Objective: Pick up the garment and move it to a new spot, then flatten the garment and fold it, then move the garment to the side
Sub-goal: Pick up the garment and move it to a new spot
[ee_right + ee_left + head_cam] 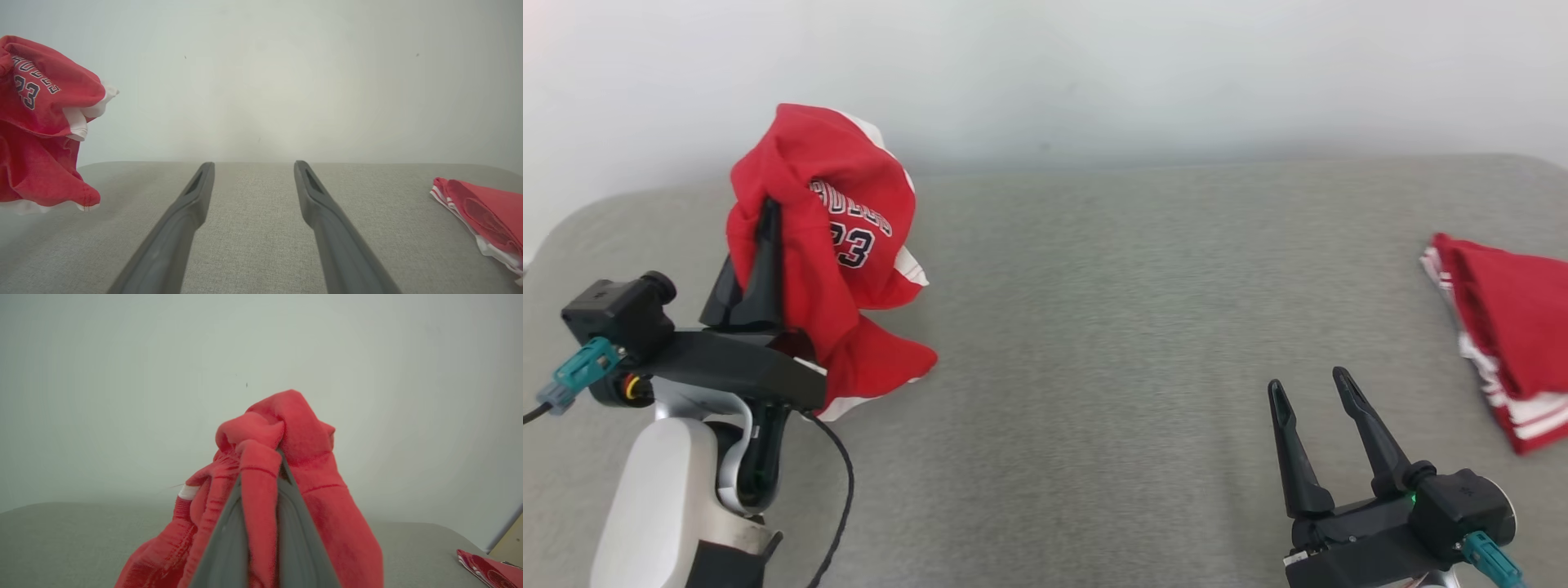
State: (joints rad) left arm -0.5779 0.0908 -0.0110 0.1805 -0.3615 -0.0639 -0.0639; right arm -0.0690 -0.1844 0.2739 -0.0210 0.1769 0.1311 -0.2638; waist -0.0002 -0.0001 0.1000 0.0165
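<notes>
A crumpled red garment (837, 245) with white trim and the number 23 hangs bunched in the air at the left, above the grey table (1111, 310). My left gripper (769, 214) is shut on it, one dark finger showing against the cloth. In the left wrist view the red garment (286, 457) drapes over and between both fingers (229, 539). The same garment (41, 122) hangs at the left of the right wrist view, its lower hem off the table. My right gripper (1311, 388) stands open at the lower right, nothing between its fingers (192, 200).
A second red garment with white stripes (1511, 335) lies folded at the table's right edge, also seen as a folded garment (486, 216) in the right wrist view. A pale wall rises behind the table. A black cable (837, 490) hangs from the left arm.
</notes>
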